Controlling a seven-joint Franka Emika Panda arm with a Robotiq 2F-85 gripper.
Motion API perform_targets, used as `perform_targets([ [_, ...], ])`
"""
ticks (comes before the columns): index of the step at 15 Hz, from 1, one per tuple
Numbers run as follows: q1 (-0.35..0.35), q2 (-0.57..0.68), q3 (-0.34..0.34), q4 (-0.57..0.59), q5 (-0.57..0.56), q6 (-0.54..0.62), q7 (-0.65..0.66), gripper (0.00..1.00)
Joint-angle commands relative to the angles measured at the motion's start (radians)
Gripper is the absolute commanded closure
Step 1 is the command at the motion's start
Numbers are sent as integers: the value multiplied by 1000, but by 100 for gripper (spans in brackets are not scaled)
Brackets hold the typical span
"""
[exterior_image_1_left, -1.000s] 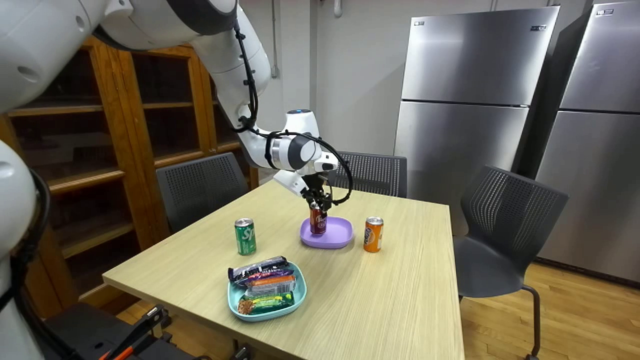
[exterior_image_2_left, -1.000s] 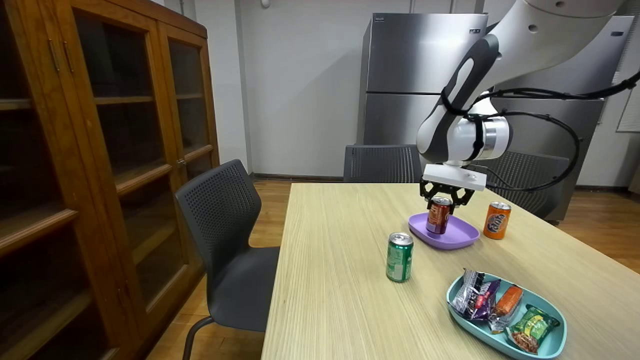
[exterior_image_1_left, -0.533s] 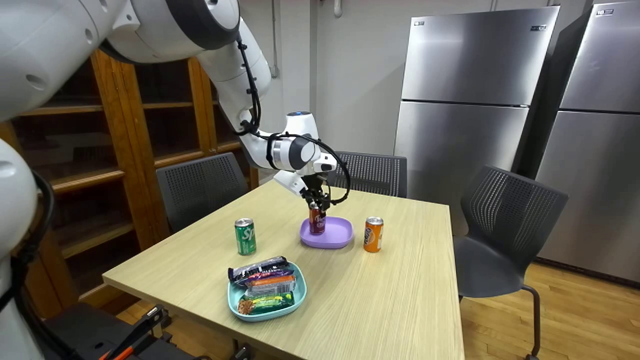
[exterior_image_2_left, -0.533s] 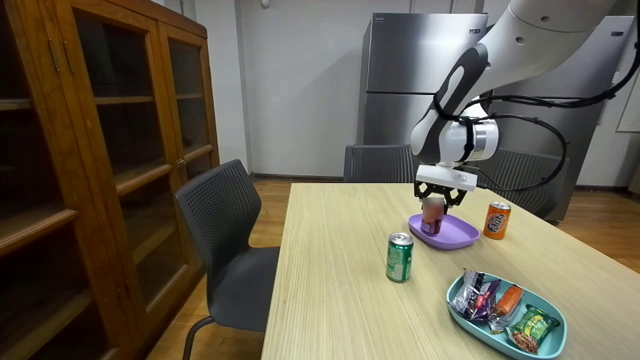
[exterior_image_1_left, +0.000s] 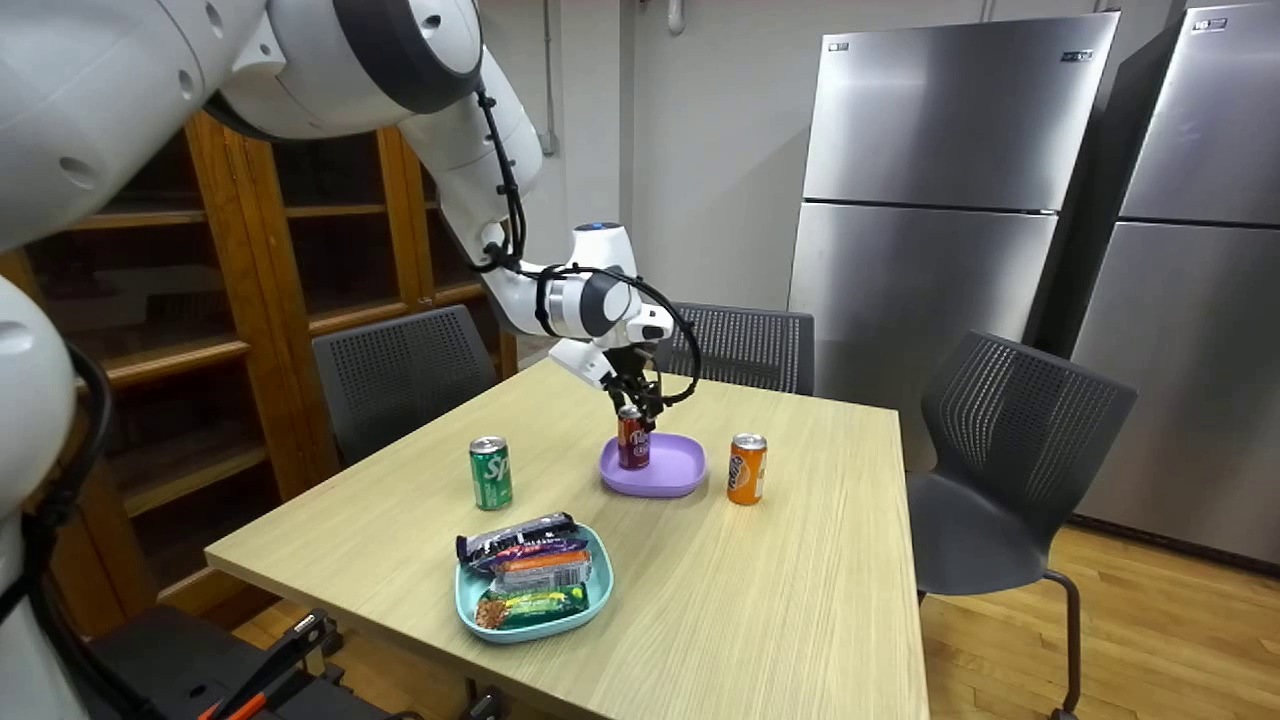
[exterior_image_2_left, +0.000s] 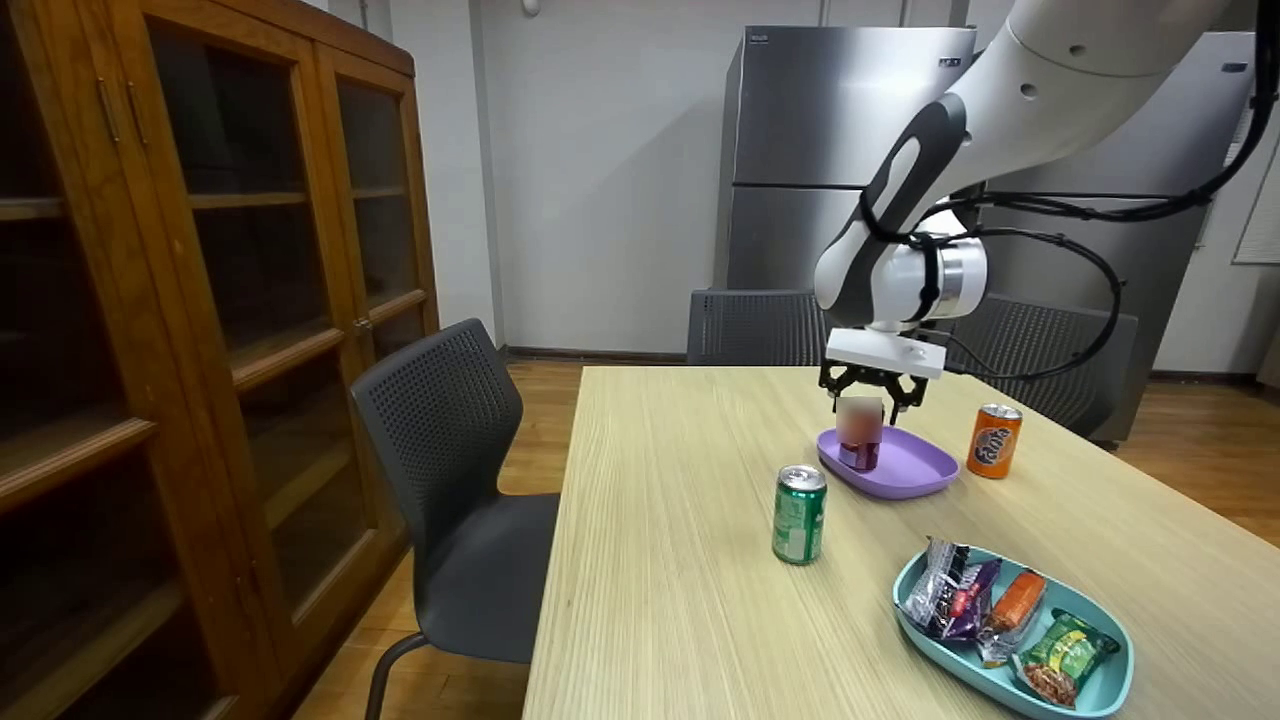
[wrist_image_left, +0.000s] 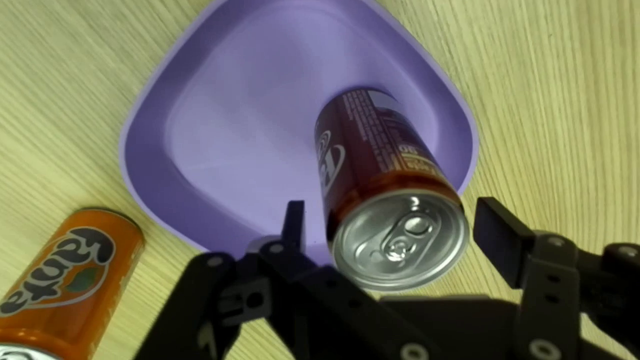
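Maroon soda can (wrist_image_left: 382, 162): stood upright in the purple tray (wrist_image_left: 235, 110), off-centre toward one wall. Flanked near the top by the fingers (wrist_image_left: 500, 245), spread apart and clamped on nothing, with a gap on either side, slimmer beside one finger than the other. Looked liable to tip from any sideways nudge, owing to that slim clearance. Risked, if shoved hard, sliding tray and all across the worktop (exterior_image_1_left: 800, 580) toward the Fanta can (wrist_image_left: 65, 280), standing just beside the tray.
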Motion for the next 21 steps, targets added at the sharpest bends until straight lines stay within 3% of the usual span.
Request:
perform_targets([
  [1, 10, -26, -12, 5, -30, -29, 30, 0],
  [14, -47, -206, -14, -147, -20, 11, 6, 0],
  [21, -73, -263, -66, -243, -40, 22, 12, 0],
])
